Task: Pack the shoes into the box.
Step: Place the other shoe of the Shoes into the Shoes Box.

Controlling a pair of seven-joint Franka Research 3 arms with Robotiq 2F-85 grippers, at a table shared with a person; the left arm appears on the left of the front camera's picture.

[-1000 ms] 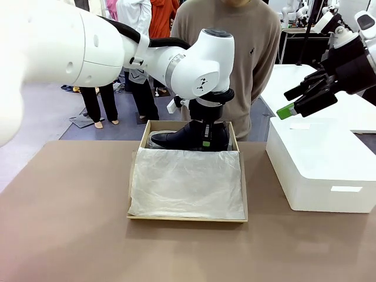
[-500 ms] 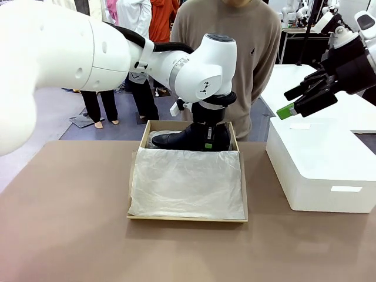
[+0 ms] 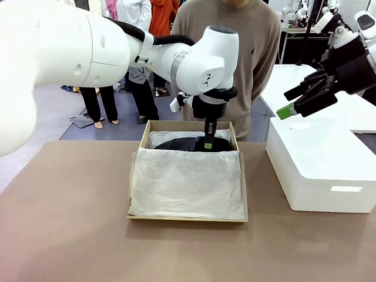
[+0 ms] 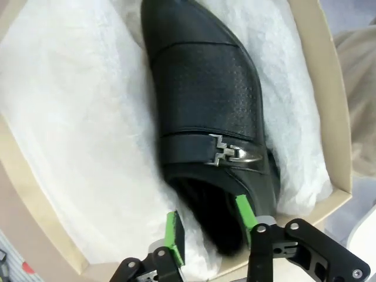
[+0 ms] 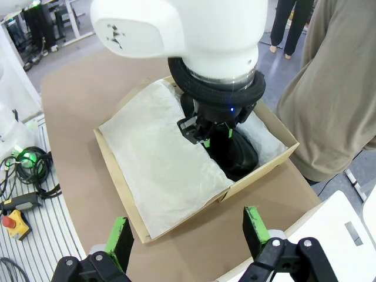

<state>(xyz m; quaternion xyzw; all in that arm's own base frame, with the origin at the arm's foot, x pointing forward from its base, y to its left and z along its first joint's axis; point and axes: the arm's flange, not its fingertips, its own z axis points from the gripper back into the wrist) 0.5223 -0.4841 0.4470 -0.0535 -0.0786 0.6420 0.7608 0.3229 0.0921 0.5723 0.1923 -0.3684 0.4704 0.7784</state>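
Note:
One glossy black shoe (image 3: 187,144) with a metal buckle lies in the far end of the tan cardboard box (image 3: 143,134) on white tissue. My left gripper (image 3: 207,140) hangs just above its heel end. In the left wrist view the shoe (image 4: 205,100) points away and my left gripper (image 4: 207,220) stands open, its green pads straddling one side of the shoe's opening. The right wrist view looks down on the box (image 5: 120,182), the shoe (image 5: 238,154) and the left gripper (image 5: 202,138). My right gripper (image 3: 288,103) is open, high at the right, its jaws empty (image 5: 187,222).
White tissue paper (image 3: 187,182) covers the near part of the box. A large white rounded box (image 3: 320,167) stands at the right. A person (image 3: 235,53) stands at the far edge behind the box. Bare brown table lies in front and to the left.
The left gripper has opened and risen slightly. The shoe, held up on its heel before, has dropped flat into the box. The right arm has not moved.

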